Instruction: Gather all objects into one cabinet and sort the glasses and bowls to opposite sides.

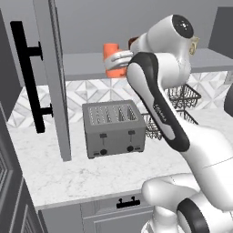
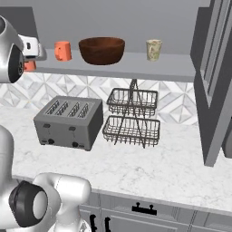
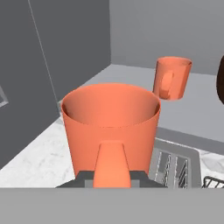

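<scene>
On the cabinet shelf [image 2: 136,65] stand bowl [image 2: 102,50] and mugs; jaws grip an orange mug [image 3: 110,127].

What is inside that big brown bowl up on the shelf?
The wooden bowl stands on the cabinet shelf between an orange mug and a cream mug. Only its inner far wall shows, bare; the near rim hides the bottom.

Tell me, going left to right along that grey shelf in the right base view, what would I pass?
The orange mug in the robot's gripper at the far left, then a second orange mug, then the brown wooden bowl, then the cream patterned mug, all along the shelf.
</scene>
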Controlling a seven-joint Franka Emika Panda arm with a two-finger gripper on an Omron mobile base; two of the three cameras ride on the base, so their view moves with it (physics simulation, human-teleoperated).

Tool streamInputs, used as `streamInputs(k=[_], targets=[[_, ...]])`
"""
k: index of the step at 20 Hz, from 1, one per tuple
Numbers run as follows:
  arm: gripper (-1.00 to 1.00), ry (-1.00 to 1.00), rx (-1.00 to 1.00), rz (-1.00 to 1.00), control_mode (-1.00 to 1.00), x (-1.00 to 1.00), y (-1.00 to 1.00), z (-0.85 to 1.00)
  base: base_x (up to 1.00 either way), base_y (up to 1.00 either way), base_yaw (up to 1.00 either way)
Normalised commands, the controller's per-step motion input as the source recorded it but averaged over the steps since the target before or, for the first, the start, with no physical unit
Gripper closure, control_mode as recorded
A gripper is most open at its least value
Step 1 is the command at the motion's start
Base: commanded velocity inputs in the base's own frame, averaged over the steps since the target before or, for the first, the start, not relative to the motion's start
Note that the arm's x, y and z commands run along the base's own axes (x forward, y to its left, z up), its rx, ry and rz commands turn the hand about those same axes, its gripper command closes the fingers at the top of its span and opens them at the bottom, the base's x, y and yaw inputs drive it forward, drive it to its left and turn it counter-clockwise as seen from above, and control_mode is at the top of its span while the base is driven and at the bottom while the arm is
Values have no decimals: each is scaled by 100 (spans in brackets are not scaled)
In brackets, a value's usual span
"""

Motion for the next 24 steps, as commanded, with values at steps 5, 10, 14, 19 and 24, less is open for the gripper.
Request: streamInputs(k=[5,10,14,19,24], targets=[[100,-5,1,0,-100,45,12,0,0,0,0],[100,0,2,0,-100,48,19,0,0,0,0],[100,0,1,0,-100,33,35,-4,0,0,0],[100,0,2,0,-100,36,25,-9,0,0,0],[100,-2,5,0,-100,45,4,-15,0,0,0]])
